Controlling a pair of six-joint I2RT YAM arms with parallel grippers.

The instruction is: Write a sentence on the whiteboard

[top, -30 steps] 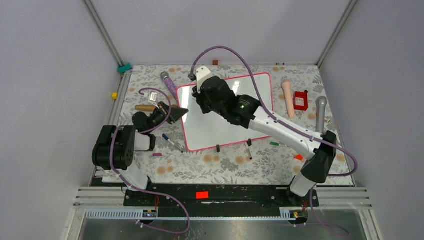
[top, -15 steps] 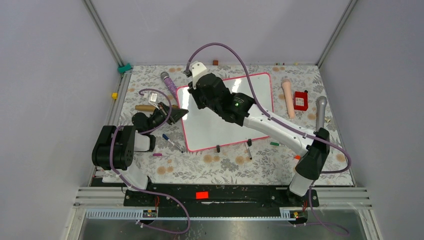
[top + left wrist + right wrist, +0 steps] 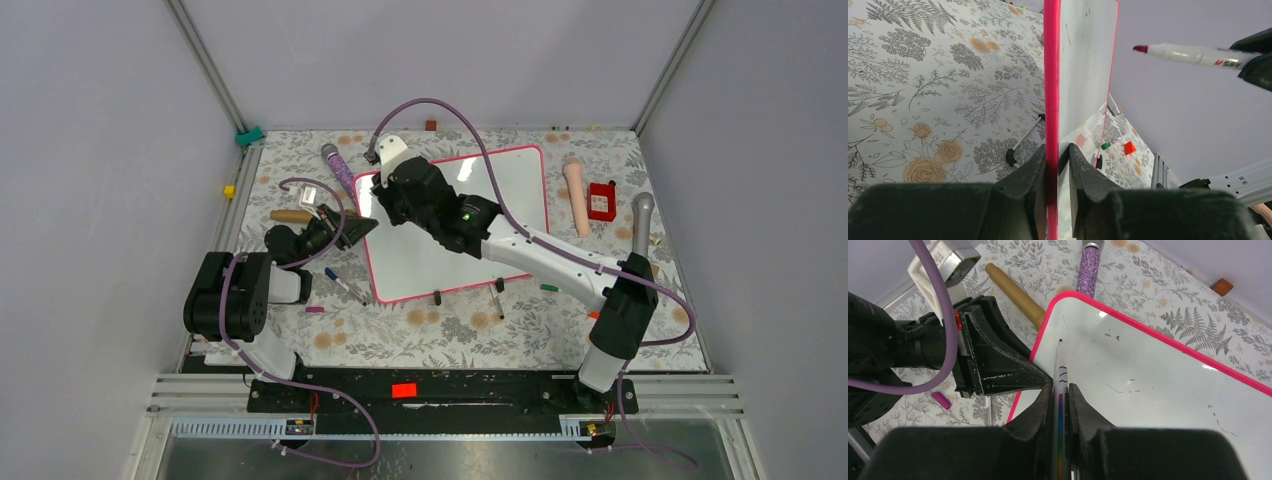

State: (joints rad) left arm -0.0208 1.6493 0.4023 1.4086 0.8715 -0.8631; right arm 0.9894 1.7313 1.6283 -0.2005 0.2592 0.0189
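The whiteboard (image 3: pixel 425 265) lies across the middle of the floral surface (image 3: pixel 440 325), its glossy face carrying a few faint dark strokes. The left gripper (image 3: pixel 1057 150) is clamped on the pink frame of the board's left edge. The right gripper (image 3: pixel 1060 387) is closed on a marker (image 3: pixel 1060 365), whose dark-red tip hangs over the far-left corner, apart from the face in the left wrist view.

The whiteboard (image 3: pixel 505 195) lies mid-table, with the left gripper (image 3: pixel 362 226) at its 9 o'clock edge, the right gripper (image 3: pixel 386 197) over its 10 o'clock corner, and a pink cylinder (image 3: pixel 575 195) and a red box (image 3: pixel 601 201) beside its 3 o'clock edge.
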